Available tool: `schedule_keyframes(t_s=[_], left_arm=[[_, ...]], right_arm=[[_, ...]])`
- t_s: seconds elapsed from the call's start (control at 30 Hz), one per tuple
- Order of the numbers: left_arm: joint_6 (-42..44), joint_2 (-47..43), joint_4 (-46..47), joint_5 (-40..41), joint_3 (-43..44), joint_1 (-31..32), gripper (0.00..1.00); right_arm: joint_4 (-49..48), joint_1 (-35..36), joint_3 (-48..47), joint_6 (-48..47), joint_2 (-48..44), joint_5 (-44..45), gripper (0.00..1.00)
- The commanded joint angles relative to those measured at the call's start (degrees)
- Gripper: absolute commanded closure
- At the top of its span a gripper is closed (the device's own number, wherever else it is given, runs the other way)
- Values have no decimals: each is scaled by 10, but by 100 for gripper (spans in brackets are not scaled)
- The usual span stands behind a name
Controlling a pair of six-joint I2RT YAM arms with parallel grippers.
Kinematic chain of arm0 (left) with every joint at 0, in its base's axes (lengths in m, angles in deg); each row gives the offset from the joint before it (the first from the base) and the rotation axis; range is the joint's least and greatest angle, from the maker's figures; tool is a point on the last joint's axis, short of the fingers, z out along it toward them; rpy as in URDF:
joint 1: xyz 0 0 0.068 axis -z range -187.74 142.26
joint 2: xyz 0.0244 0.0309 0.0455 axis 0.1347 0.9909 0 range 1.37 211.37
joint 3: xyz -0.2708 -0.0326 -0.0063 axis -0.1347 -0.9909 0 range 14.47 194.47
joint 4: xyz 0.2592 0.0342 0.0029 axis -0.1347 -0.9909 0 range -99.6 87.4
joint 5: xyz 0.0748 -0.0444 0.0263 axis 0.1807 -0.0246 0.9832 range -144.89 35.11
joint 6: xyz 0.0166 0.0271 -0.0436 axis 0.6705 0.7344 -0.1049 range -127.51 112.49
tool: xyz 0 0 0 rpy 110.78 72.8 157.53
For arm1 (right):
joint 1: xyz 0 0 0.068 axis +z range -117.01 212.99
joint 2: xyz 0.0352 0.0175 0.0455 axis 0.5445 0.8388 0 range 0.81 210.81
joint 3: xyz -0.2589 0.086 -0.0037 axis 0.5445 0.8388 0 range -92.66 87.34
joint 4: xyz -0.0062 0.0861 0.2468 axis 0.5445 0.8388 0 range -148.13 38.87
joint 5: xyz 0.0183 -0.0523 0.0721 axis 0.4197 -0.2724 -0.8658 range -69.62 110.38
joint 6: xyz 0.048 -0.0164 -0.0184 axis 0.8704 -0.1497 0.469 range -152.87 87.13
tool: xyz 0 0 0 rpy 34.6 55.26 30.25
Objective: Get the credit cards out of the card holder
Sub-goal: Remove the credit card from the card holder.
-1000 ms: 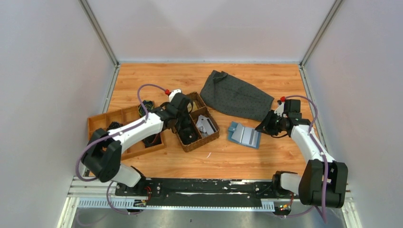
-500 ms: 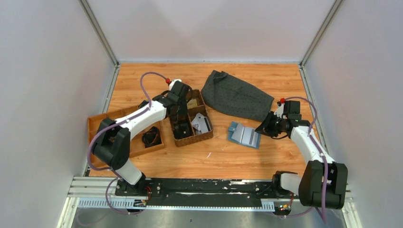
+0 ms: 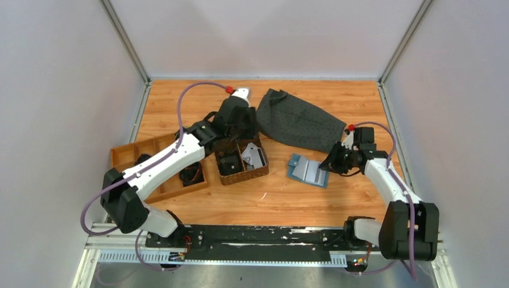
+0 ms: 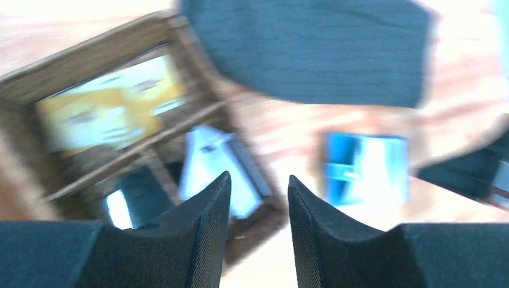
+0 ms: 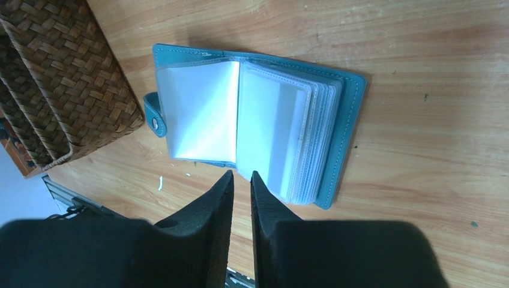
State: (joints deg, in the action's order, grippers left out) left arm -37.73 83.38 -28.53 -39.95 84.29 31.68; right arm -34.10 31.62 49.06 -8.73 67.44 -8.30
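Observation:
The blue-teal card holder (image 3: 308, 170) lies open on the wooden table, its clear sleeves fanned out (image 5: 258, 129). It also shows blurred in the left wrist view (image 4: 365, 168). My right gripper (image 3: 329, 163) hovers just right of it, fingertips (image 5: 241, 175) near the sleeves' edge, open by a narrow gap with nothing between. Pale flat credit cards (image 3: 255, 157) lie in a compartment of the woven basket (image 4: 210, 174). My left gripper (image 3: 239, 135) hangs over the basket's back part, open (image 4: 258, 180) and empty.
The brown woven divided basket (image 3: 243, 175) stands left of the holder (image 5: 66, 78). A dark grey dotted cloth (image 3: 298, 122) lies behind it. A wooden divided tray (image 3: 129, 153) with black cables sits at the left. A yellow item (image 4: 108, 114) fills the basket's back compartment.
My left arm has risen from the basket and swung back and right toward the cloth. The basket shifted a little left. The right gripper edged toward the holder.

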Motion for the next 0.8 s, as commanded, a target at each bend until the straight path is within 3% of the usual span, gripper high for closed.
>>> schedule_keyframes(t_s=[0.0, 0.17, 0.4, 0.77], left_arm=[[-19, 39, 35, -133, 55, 65, 57], [-87, 117, 131, -247, 64, 112, 57], [-142, 227, 227, -334, 85, 153, 57], [-125, 353, 187, -302, 142, 157, 58]], right_arm=[[6, 11, 4, -9, 29, 1, 82], [-2, 10, 19, -6, 36, 23, 80], [-14, 10, 39, -5, 45, 28, 78], [-33, 5, 30, -14, 82, 19, 76]])
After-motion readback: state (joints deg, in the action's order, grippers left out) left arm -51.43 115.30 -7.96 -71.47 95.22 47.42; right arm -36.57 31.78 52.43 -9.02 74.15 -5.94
